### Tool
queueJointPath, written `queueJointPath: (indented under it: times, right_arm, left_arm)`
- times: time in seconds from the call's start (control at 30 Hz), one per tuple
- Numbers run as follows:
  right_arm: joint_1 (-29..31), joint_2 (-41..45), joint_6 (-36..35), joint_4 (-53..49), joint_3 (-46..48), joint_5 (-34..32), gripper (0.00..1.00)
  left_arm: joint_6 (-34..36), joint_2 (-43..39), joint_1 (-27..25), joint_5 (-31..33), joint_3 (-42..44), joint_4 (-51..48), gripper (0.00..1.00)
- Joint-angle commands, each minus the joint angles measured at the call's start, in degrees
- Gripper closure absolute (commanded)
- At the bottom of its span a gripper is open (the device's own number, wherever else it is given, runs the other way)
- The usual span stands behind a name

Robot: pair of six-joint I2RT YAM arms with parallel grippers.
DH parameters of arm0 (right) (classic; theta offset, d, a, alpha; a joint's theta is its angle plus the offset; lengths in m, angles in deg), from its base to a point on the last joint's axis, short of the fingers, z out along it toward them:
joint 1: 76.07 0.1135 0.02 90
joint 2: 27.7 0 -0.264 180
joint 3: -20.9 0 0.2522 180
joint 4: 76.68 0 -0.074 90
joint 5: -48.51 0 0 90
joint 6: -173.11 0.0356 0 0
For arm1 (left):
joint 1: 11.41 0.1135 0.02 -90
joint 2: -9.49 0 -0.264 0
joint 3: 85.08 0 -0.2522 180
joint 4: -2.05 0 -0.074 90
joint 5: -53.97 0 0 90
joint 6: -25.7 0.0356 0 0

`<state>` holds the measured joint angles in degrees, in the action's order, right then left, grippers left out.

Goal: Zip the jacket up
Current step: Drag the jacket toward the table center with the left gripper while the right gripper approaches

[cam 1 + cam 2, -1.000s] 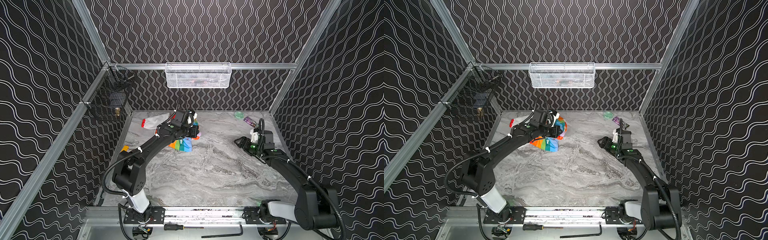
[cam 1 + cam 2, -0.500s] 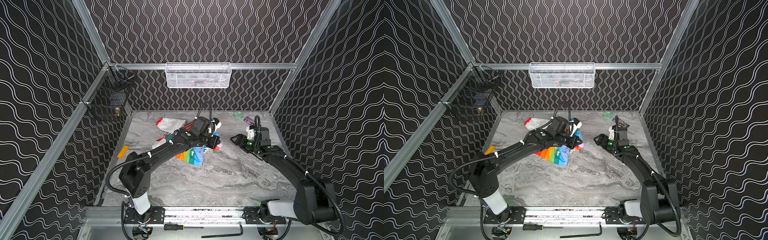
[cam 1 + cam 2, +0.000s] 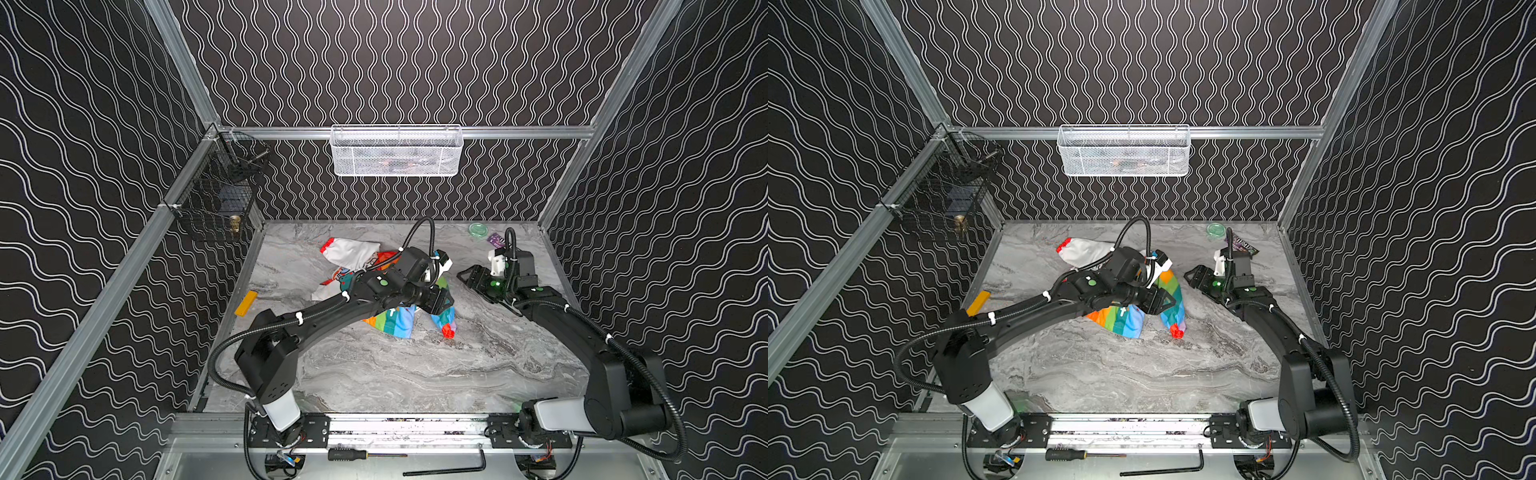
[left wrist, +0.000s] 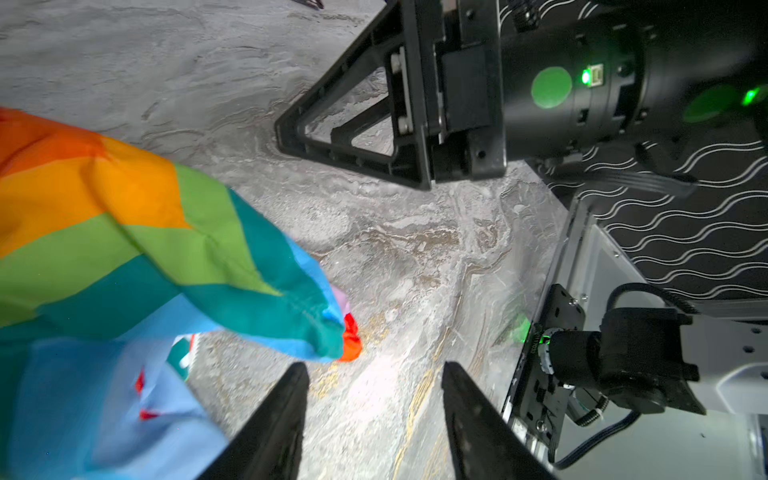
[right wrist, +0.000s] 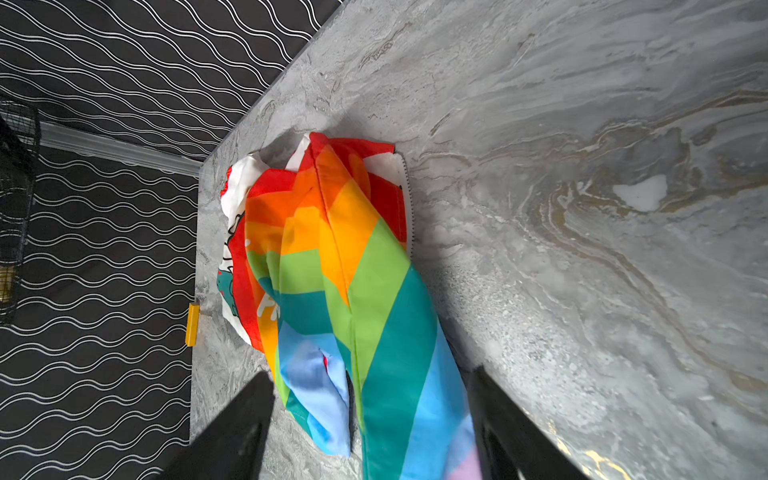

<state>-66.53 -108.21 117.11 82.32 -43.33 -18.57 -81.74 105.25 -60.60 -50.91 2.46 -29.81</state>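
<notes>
Jacket point(image 3: 399, 324) lies crumpled on the table point(image 3: 415, 374), centre-rear, partly under the L arm. The rainbow body is bunched, with one rainbow sleeve trailing to a red cuff point(image 3: 446, 331) at the front and a white sleeve point(image 3: 349, 253) thrown to the rear. It is not laid flat and the front is not zipped. One run of zip teeth point(image 5: 409, 208) shows along an edge in the R wrist view; the slider, pull and mating half can't be located in any view. L gripper point(image 4: 374, 370) hovers well above the table beside the cuff, jaws apart w/ nothing between them, so it is released. R gripper point(image 5: 372, 372) sits just beside the jacket on the R side, pointed at it, jaws wide, no fabric pinched. Its finger frame appears close to the L gripper in the L wrist view. Est. progress: early, as the garment needs spreading before any zip work.

Hazards:
- Grippers near each other over one small target, so converging reaches could collide.
- Thin, layered cloth, so a pinch may take sleeve plus body together and worsen the bunching.
- A one-sided pull would prob. drag the whole jacket across the smooth top instead of unfolding it.
- Zip halves hidden in folds, so a blind grab risks catching lining in the teeth.
- L arm covers part of the jacket in both top views, limiting checks.
</notes>
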Motion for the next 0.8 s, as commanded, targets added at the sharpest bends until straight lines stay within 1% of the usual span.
queueJointPath:
  times: [0.0,0.13,0.23,0.3,0.4,0.47,0.53,0.6,0.67,0.7,0.77]
  right_arm:
    - [0.67,-1.57,-0.33,-0.17,-1.41,-1.15,0.25]
    - [1.34,-4.08,-0.07,-0.06,-2.13,-2.09,0.27]
    - [2.05,-6.19,0.27,0.27,-2.06,-2.13,0.3]
    - [3.13,-6.92,0.86,1.14,-1.08,-2.24,0.3]
    - [5.53,-7.94,2.08,2.87,0.9,-2.48,0.3]
    - [6.89,-8.5,2.96,3.92,2.19,-2.75,0.3]
    - [7.97,-8.86,4.04,5.31,3.76,-2.79,0.32]
    - [8.71,-8.88,4.8,6.3,4.88,-3.13,0.37]
    - [9.17,-8.76,5.15,7.0,5.69,-3.05,0.49]
    - [9.42,-8.47,5.29,7.22,6.01,-3.05,0.58]
    - [9.62,-7.57,5.6,7.81,6.57,-2.89,0.69]
  left_arm:
    - [0.53,-1.86,0.77,8.12,1.06,-2.67,0.42]
    - [-1.76,-0.98,3.54,12.35,0.74,-6.76,0.39]
    - [-4.26,1.87,5.68,13.07,-1.78,-10.61,0.38]
    - [-6.41,3.36,6.66,11.74,-2.21,-10.64,0.37]
    - [-9.56,4.7,6.91,8.04,-1.01,-7.49,0.35]
    - [-12.0,5.53,6.85,5.59,-0.39,-5.42,0.28]
    - [-14.37,6.74,6.93,3.79,-0.07,-3.92,0.27]
    - [-16.52,7.4,6.94,1.94,0.66,-1.46,0.27]
    - [-18.56,7.83,6.92,0.5,1.17,0.52,0.26]
    - [-19.61,8.19,6.91,0.27,1.19,0.91,0.26]
    - [-21.28,9.1,7.08,-0.17,1.0,0.93,0.26]
